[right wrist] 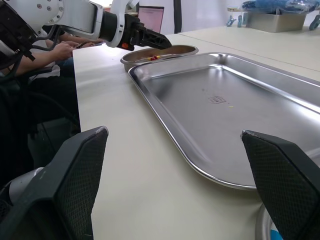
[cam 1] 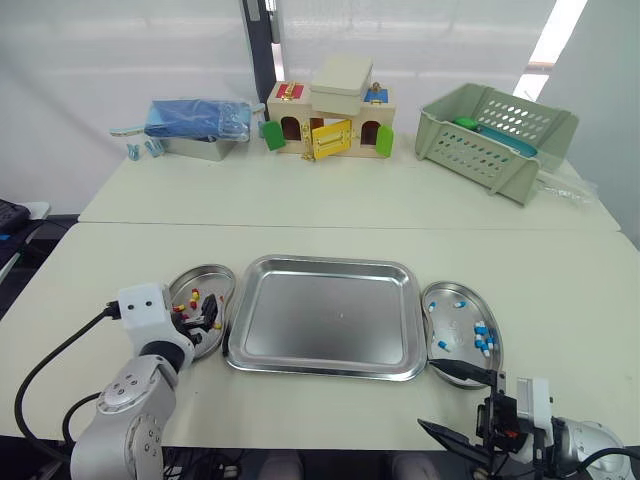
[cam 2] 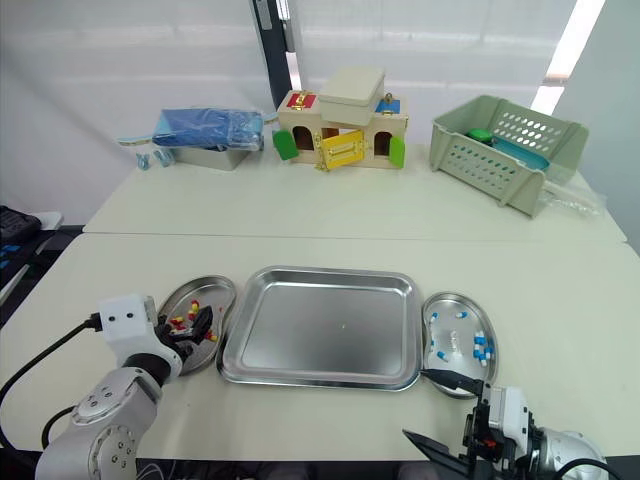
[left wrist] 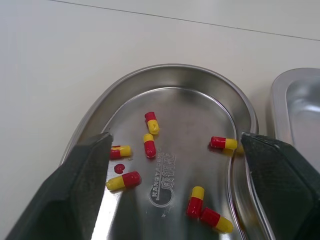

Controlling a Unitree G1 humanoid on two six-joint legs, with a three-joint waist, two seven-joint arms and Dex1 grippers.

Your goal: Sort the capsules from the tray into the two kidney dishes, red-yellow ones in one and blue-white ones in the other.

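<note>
Red-yellow capsules (left wrist: 150, 145) lie in the left kidney dish (left wrist: 200, 80) and blue-white capsules (cam 1: 482, 335) in the right kidney dish (cam 1: 440, 293), with the tray (cam 1: 320, 315) between them. You see the left end effector (left wrist: 176, 136) angled down over its dish, apparently not touching, fingers wide apart. The right end effector (right wrist: 175, 131) sits low at the near edge of the surface (cam 1: 330, 230), fingers apart, aimed across the tray.

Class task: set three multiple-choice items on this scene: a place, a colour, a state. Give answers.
1. The left end effector is above: A the tray; B the left kidney dish; C the basket.
2. Capsules in the right kidney dish are: A blue-white; B red-yellow; C green.
3. The left end effector is: A shut; B gripping a capsule; C open.
Answers: 1 B, that dish lies beneath it. 2 A, blue and white halves show. 3 C, its fingers stand wide apart.
</note>
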